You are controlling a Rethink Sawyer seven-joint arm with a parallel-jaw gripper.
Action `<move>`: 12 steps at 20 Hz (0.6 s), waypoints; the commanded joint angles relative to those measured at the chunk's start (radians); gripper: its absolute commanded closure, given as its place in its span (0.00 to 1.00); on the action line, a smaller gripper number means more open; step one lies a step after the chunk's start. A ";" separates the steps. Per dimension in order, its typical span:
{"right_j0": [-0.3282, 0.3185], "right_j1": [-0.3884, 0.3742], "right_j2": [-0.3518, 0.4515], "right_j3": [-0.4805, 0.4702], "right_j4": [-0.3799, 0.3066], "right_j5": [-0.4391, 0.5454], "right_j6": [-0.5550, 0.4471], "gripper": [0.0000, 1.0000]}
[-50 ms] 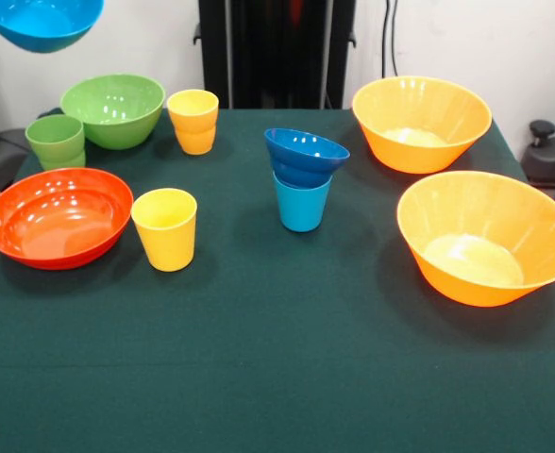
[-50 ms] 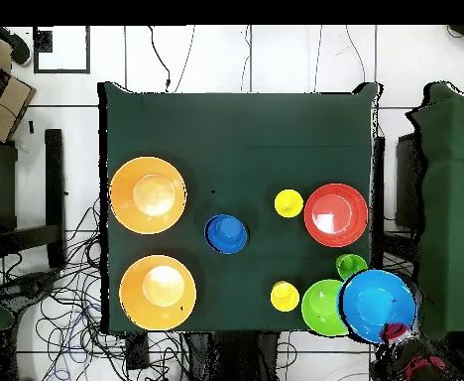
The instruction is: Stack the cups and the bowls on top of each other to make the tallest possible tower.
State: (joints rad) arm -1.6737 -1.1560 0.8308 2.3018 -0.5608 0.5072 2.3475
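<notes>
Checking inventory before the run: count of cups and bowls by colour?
Orange: 2 bowls
Red-orange: 1 bowl
Green: 1 bowl, 1 cup
Yellow: 2 cups
Dark blue: 1 bowl
Light blue: 1 cup, 1 raised bowl
Total: 10

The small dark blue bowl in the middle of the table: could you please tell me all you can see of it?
The small dark blue bowl is glossy, plastic-looking, round and empty. It sits tilted in the mouth of an upright light blue cup, its rim lower on the picture's right in the front view. It touches only that cup, mid-table on the green cloth.
</notes>
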 commanded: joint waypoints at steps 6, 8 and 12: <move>0.112 0.013 0.013 0.074 0.018 -0.098 -0.023 1.00; 0.131 0.013 -0.002 0.076 0.013 -0.102 -0.007 1.00; 0.187 0.035 -0.055 0.064 -0.022 -0.117 0.035 1.00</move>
State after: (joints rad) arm -1.6094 -1.1586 0.8238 2.3190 -0.5495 0.4547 2.3473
